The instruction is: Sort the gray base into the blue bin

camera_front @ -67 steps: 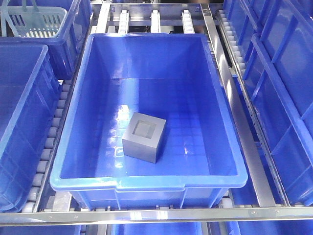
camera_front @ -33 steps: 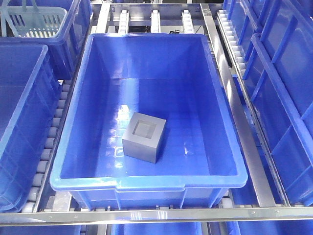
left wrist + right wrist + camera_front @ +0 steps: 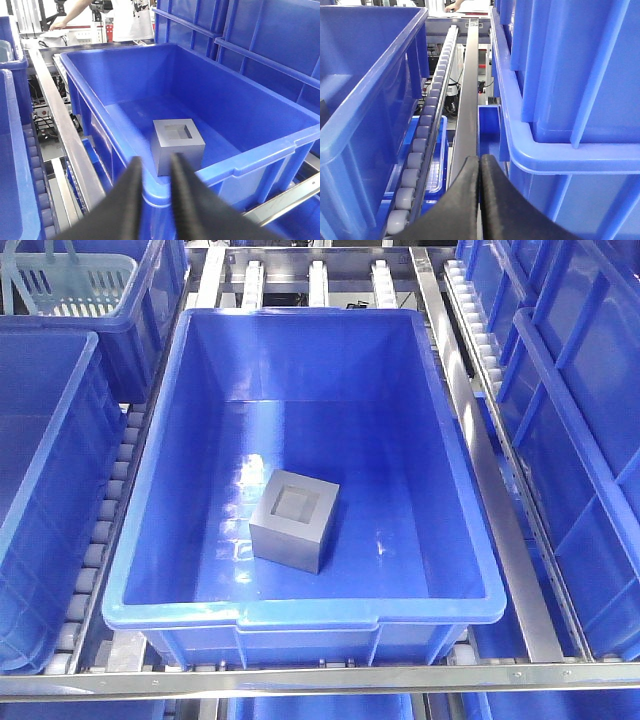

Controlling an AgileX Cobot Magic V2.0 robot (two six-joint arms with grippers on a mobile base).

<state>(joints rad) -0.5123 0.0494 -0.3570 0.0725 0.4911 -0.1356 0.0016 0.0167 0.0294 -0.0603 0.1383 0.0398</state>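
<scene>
The gray base [image 3: 294, 519] lies on the floor of the blue bin [image 3: 300, 615], recess up, near the front left of the floor. It also shows in the left wrist view [image 3: 177, 145], inside the bin [image 3: 260, 155]. My left gripper [image 3: 155, 162] hangs outside the bin's near corner, above the rim, its jaws slightly apart and empty. My right gripper [image 3: 480, 160] is shut and empty over a metal rail [image 3: 467, 100] between bins. Neither gripper shows in the front view.
More blue crates stand left [image 3: 40, 490] and right [image 3: 590, 440] of the bin on roller rails [image 3: 105, 530]. A pale lattice basket [image 3: 75, 280] sits in the far-left crate. A person [image 3: 125, 17] stands beyond the rack in the left wrist view.
</scene>
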